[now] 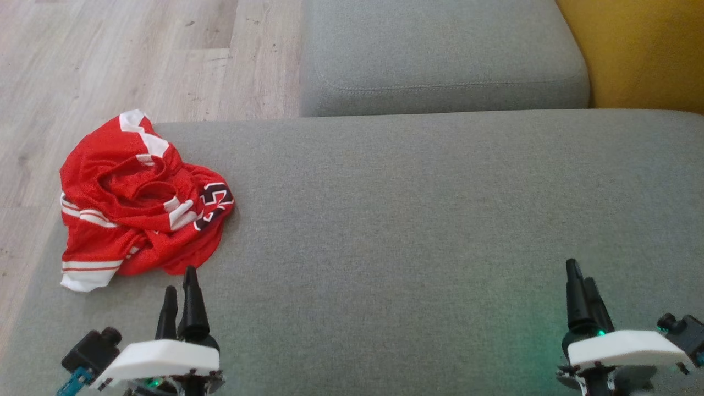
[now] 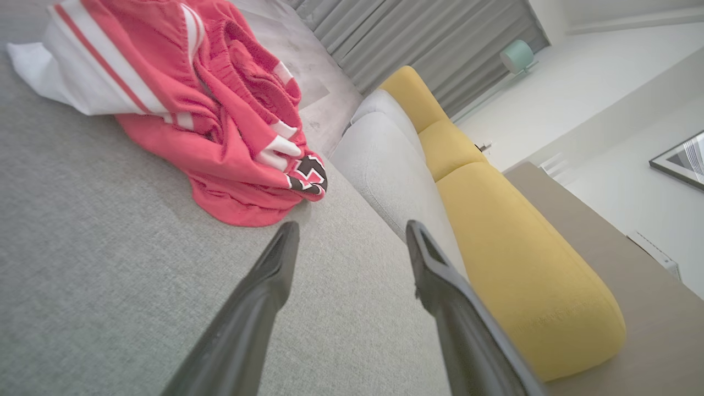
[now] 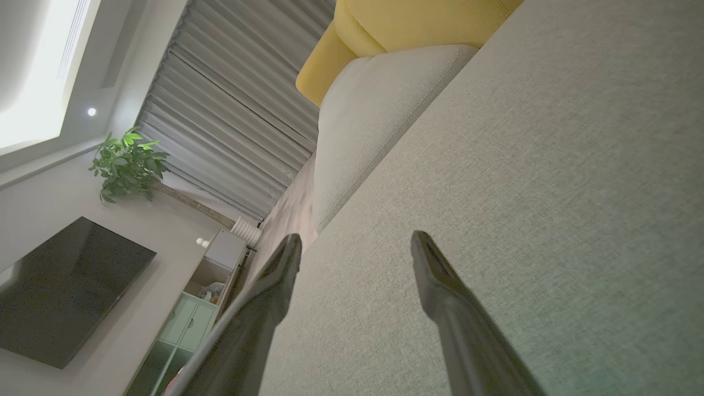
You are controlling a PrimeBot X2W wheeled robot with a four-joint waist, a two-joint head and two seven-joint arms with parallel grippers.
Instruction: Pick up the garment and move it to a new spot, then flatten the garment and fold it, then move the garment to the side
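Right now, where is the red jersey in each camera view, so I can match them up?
Head view: red jersey at left, on the edge of the grey seat, just beyond the left gripper.
Left wrist view: upper left, beyond the open fingers.
Right wrist view: grey seat ahead of the right gripper.
Shared landmark: the yellow cushion.

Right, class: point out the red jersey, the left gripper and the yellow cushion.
red jersey [image 1: 132, 217], head view, crumpled middle.
left gripper [image 2: 352, 228], left wrist view, between its fingertips.
yellow cushion [image 2: 522, 264], left wrist view, rounded side.
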